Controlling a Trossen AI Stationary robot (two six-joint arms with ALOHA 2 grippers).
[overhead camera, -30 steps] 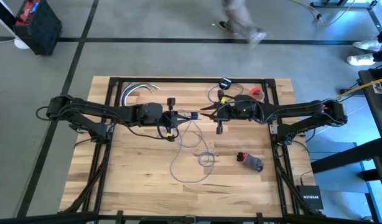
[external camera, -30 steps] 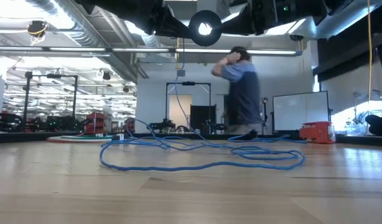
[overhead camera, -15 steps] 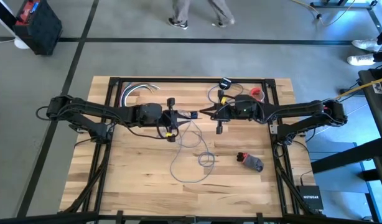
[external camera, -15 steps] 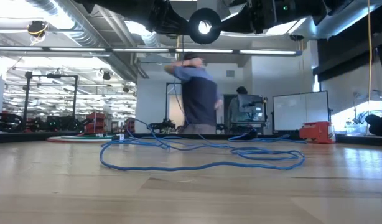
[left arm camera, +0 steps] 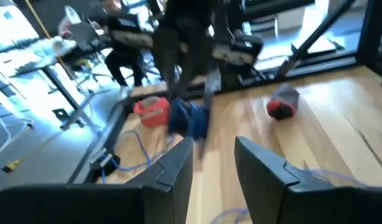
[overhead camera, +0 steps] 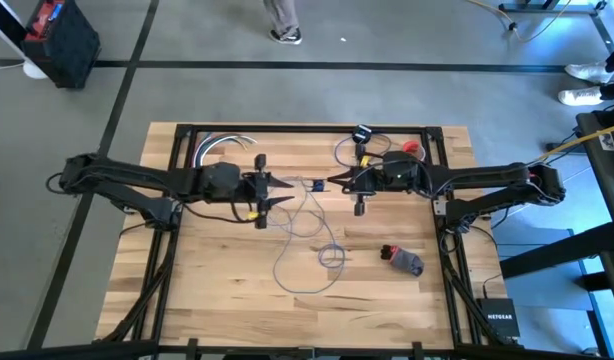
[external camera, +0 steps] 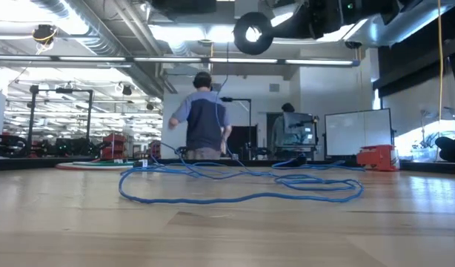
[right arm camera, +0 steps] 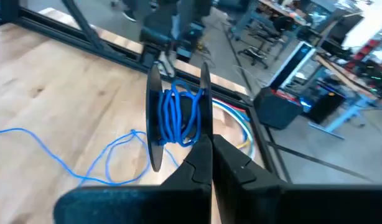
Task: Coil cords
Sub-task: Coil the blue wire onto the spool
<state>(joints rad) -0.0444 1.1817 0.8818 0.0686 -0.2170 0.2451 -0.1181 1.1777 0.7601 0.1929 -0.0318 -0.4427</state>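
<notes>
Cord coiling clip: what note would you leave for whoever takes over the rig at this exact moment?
Left claw: open, empty, above the middle of the table, facing the spool.
Right claw: shut on the rim of the spool, which is held up off the table.
Blue cord: several turns sit on the spool; most lies in loose loops on the table below.
Done: winding begun.
Left: wind the loose length onto the spool.
</notes>
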